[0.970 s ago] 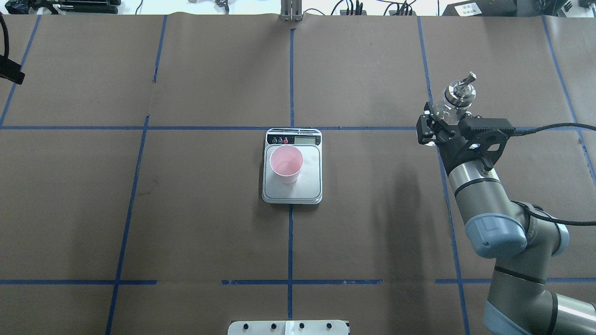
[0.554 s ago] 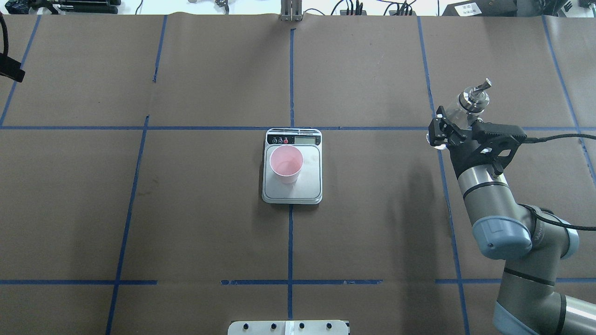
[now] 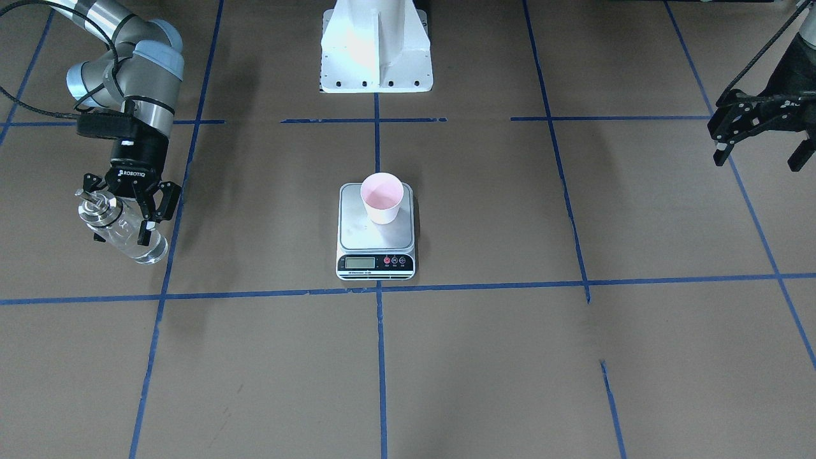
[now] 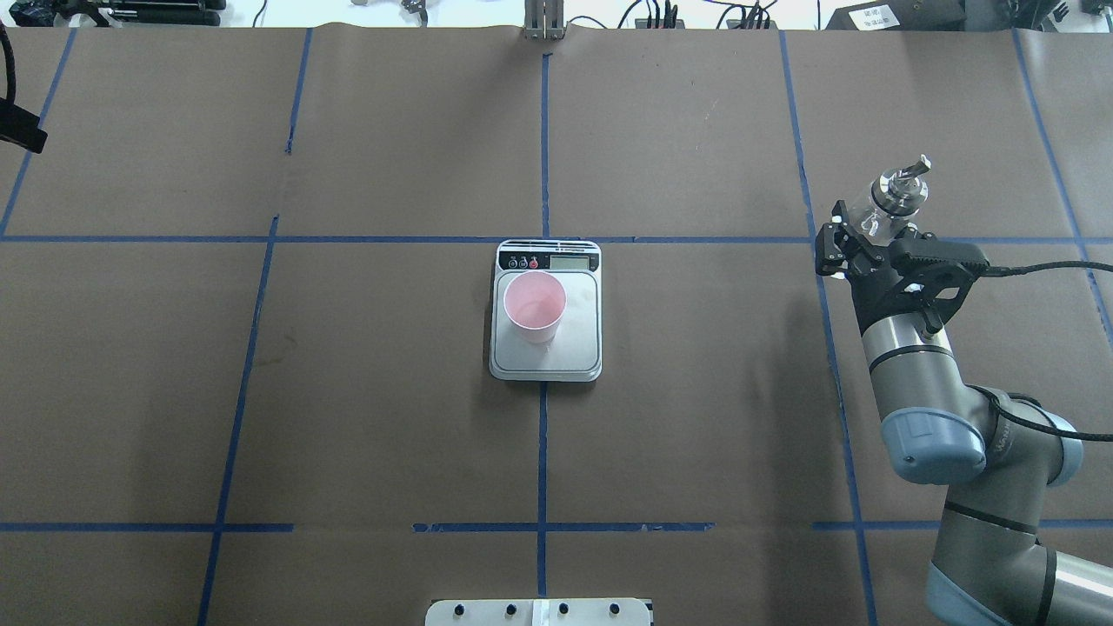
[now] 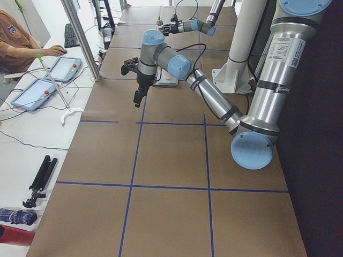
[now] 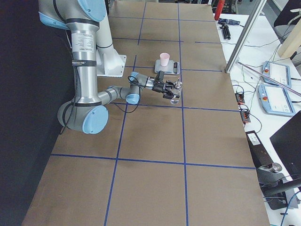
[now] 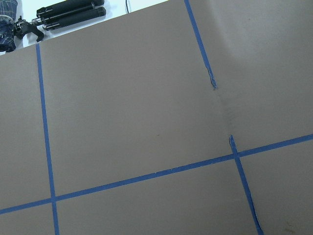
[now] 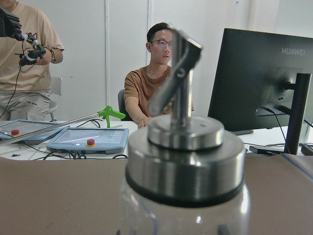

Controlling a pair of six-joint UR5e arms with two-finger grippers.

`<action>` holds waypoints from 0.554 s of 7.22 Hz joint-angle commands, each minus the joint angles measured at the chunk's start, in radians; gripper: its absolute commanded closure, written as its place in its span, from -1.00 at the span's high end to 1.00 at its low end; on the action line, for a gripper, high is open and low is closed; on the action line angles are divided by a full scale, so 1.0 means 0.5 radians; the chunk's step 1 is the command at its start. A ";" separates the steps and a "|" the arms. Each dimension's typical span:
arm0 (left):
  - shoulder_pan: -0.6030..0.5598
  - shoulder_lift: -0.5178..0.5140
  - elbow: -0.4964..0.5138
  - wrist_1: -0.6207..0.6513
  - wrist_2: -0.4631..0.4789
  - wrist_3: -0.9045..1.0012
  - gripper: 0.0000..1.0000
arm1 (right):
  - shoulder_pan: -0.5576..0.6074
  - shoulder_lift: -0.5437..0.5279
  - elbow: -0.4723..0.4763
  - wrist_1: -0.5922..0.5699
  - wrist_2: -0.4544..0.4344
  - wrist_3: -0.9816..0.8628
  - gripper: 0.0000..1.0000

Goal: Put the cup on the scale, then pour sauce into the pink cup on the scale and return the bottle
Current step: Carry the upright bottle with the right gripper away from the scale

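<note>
The pale pink cup [image 4: 534,304] stands upright on the rear part of the steel scale [image 4: 578,341] at the table's middle; it also shows in the front-facing view [image 3: 381,194] on the scale [image 3: 363,231]. My right gripper [image 4: 863,233] is shut on the clear glass bottle [image 4: 896,193] far to the right of the scale. The bottle is held upright with its silver pourer cap [image 8: 185,147] on top. In the front-facing view the bottle [image 3: 124,231] hangs low over the paper in the gripper [image 3: 131,203]. Its base is clear of the table. My left gripper [image 3: 758,141] is open and empty, high at the far left.
The white robot base [image 3: 376,44] is at the table's near edge. Blue tape lines cross the brown paper [image 4: 391,435]. Operators' tablets [image 5: 53,69] and a slanted metal pole [image 5: 80,37] are beyond the far edge. Two people [image 8: 151,83] are behind the table.
My right arm has carried the bottle further right, away from the scale, and lower. The cup, the scale and the left arm have not moved.
</note>
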 commanded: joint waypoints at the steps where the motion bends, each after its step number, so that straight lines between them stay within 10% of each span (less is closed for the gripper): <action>1: 0.000 0.001 0.000 0.000 0.000 0.000 1.00 | -0.017 0.009 -0.041 -0.006 0.004 0.000 -1.00; 4: 0.003 -0.002 0.000 -0.003 0.000 0.000 1.00 | -0.082 0.012 -0.071 -0.006 0.004 0.006 -1.00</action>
